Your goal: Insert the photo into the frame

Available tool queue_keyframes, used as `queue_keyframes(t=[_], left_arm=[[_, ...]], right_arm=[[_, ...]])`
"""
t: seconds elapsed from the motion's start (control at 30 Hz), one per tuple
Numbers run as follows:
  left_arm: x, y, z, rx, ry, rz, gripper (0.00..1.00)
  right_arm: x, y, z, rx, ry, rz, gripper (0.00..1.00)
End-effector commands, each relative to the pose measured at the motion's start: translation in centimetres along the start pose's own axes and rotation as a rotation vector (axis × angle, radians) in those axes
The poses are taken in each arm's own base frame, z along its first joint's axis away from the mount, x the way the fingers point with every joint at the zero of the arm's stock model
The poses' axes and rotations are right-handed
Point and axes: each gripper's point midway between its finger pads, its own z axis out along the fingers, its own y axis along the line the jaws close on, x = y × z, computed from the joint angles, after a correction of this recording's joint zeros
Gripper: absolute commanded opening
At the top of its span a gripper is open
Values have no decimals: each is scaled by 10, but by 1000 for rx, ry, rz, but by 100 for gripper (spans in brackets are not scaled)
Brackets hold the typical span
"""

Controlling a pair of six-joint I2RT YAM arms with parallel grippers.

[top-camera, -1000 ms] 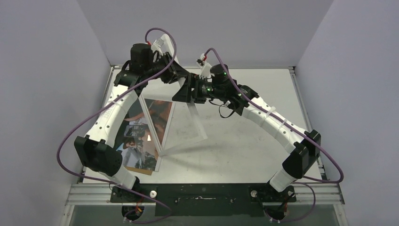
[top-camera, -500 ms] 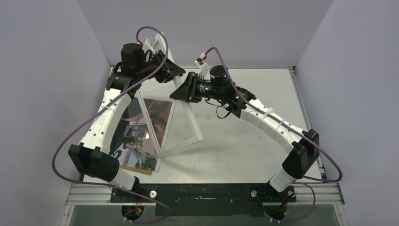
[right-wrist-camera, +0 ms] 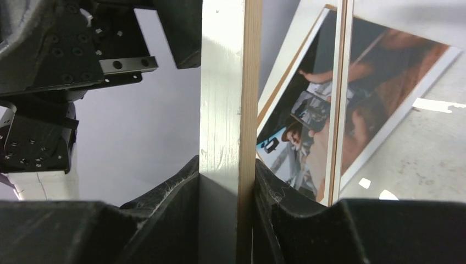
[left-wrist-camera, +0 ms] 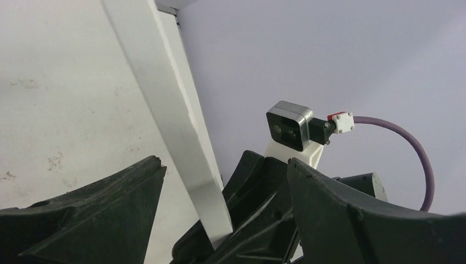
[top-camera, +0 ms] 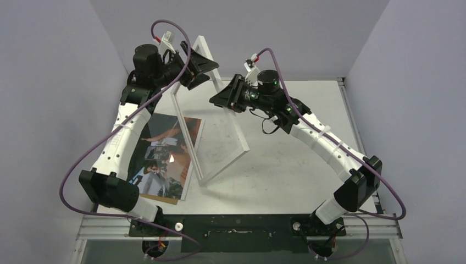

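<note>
Top external: frame is held up in the air above the table, near mid-left, leaning, top edge raised toward the back wall. Pale wood side faces right in the right wrist view. Right gripper grips the frame's upper bar from the right side. Left gripper sits at the frame's top end, jaws spread, bar passing between them.

Photo lies flat, picture side up, on the table's left side, just left of the frame's lower edge and partly under the left arm. Part of it shows through the pane. A brown board lies under it, its edge showing at the near end. Photo is not in the frame.

Left wrist: left gripper open. White frame bar runs between the two fingers with a gap on each side, no contact visible. Right gripper's black body and camera sit just behind the bar.

Right wrist: right gripper closed on the frame, fingers pressed against both faces of the bar, white face left, wood face right. Photo on the table beyond, a second frame bar crossing in front of it. Brown board edge visible along the photo's left side.
</note>
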Motion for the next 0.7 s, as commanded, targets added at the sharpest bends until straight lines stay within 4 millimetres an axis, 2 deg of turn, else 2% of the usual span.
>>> queue_keyframes(t=[0.0, 0.13, 0.23, 0.33, 0.5, 0.57, 0.67], left_arm=[[-22, -27, -7, 73, -56, 70, 84], [-19, -13, -3, 34, -41, 57, 86], [-17, -5, -2, 19, -30, 48, 86], [-17, 1, -6, -13, -42, 64, 86], [-17, 26, -15, -112, -55, 107, 86], [-14, 44, -17, -168, -52, 123, 86], [-6, 71, -21, -245, -27, 117, 86]], right_arm=[[-54, 51, -44, -76, -187, -74, 0], [-65, 54, -53, -66, -219, -90, 0], [-76, 43, -61, 13, -250, -123, 0], [-98, 18, -81, 165, -299, -175, 0], [-139, -38, -133, 415, -352, -223, 0], [-144, -67, -155, 526, -329, -225, 0], [-149, -96, -185, 642, -298, -226, 0]])
